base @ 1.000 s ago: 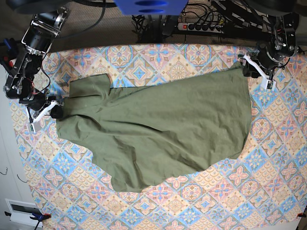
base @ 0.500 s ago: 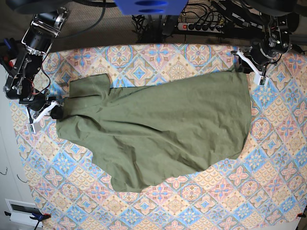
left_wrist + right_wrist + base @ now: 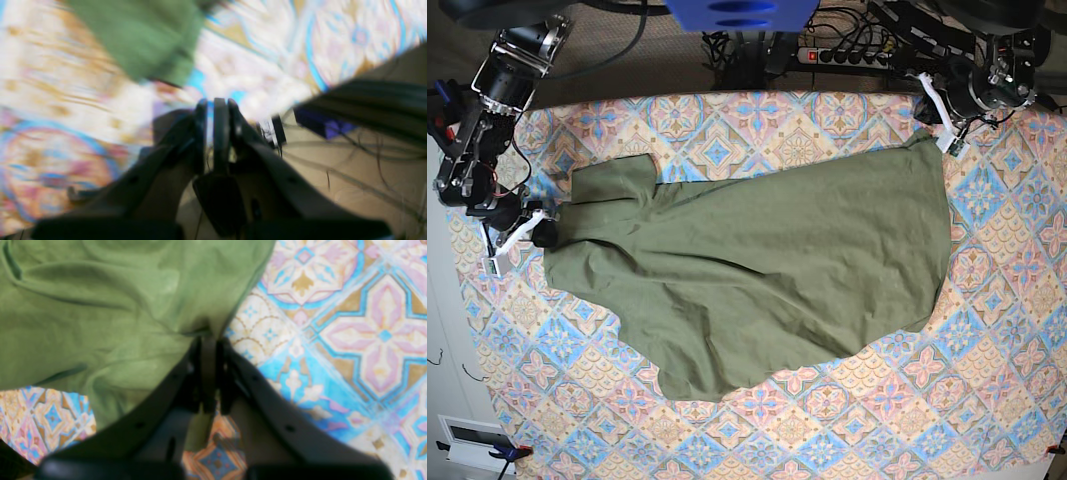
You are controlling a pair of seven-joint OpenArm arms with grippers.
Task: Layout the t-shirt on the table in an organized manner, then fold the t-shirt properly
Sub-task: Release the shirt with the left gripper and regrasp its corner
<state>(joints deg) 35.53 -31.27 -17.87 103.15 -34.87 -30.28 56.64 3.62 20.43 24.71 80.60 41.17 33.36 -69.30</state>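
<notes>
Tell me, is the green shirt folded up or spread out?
Spread out, not folded yet. The t-shirt lies open but crooked and wrinkly across the table, with the right gripper pinching its edge.

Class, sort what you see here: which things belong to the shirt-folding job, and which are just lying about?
Belongs to the job:
t-shirt
table
left gripper
right gripper

Just lying about:
power strip
cables

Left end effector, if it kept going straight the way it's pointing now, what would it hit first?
Likely the bare table just ahead of the left end effector, which carries nothing. The t-shirt corner lies off to one side of that line. The wrist view is blurred, so depth is uncertain.
</notes>
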